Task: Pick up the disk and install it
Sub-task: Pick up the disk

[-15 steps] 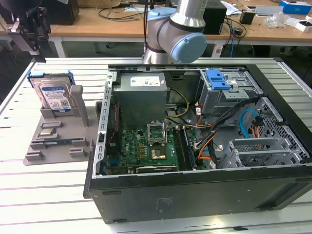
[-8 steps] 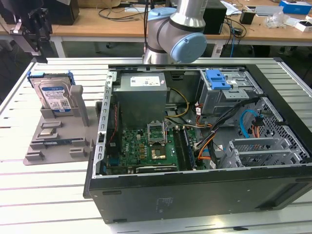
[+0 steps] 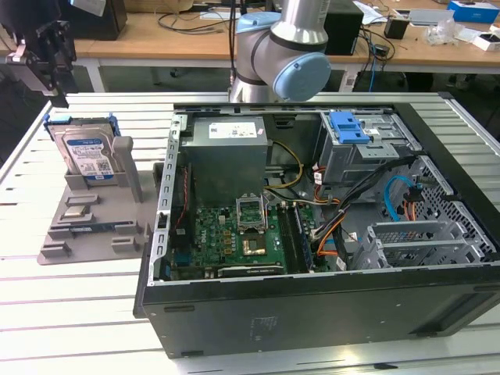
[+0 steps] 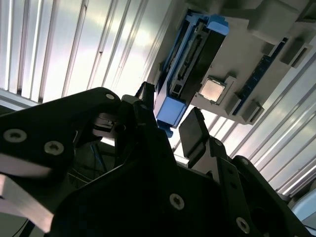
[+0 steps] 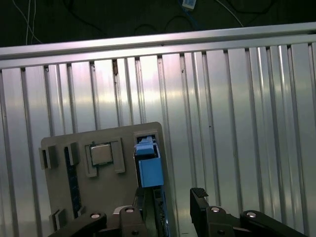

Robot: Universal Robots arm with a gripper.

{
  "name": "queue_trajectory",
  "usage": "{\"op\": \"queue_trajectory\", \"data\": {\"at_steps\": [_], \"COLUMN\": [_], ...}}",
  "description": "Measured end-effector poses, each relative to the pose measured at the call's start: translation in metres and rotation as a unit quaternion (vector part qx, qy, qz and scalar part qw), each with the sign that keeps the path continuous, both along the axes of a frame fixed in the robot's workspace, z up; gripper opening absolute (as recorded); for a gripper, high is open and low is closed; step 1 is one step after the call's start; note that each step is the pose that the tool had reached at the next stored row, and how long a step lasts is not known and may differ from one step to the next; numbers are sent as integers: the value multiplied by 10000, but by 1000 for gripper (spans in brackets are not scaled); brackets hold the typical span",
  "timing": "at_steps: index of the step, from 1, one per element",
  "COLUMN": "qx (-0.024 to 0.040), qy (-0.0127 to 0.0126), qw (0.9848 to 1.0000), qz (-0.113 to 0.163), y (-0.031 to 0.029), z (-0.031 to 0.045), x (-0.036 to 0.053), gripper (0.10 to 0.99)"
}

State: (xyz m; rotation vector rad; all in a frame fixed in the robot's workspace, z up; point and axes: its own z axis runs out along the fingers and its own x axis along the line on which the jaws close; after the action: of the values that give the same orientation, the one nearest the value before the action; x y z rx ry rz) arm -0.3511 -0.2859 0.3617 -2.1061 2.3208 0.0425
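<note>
Disk [image 3: 87, 150] stood upright on edge in the grey holder [image 3: 86, 223], its blue frame around it. Holder sat on the bench [image 3: 78, 312]; open computer case [image 3: 312, 312] just beside the holder, on the exterior view's right. Pincer [image 3: 51, 58] hung above the holder, apart from the disk, released, grasping nothing. Both wrist views showed its fingers [image 5: 199, 197] parted.

Counting one disk [image 3: 84, 148], one grey holder [image 3: 94, 211] and one square processor chip [image 5: 101, 154]. Counting one open computer case [image 3: 312, 312], and inside it one power supply [image 3: 226, 148], one motherboard [image 3: 226, 234] and one blue bracket [image 3: 348, 126]. Counting one robot arm [image 3: 291, 47], one gripper [image 5: 170, 197] carrying two fingers [image 5: 199, 196], and one slatted metal table [image 3: 70, 312].
</note>
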Motion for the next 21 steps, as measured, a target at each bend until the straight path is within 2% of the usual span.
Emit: {"op": "queue_trajectory", "data": {"at_steps": [13, 21], "qx": [0, 0], "qy": [1, 1], "qw": [10000, 10000], "qz": [0, 0], "y": [-5, -9], "z": [-39, -99], "x": [-34, -40], "gripper": [482, 482]}}
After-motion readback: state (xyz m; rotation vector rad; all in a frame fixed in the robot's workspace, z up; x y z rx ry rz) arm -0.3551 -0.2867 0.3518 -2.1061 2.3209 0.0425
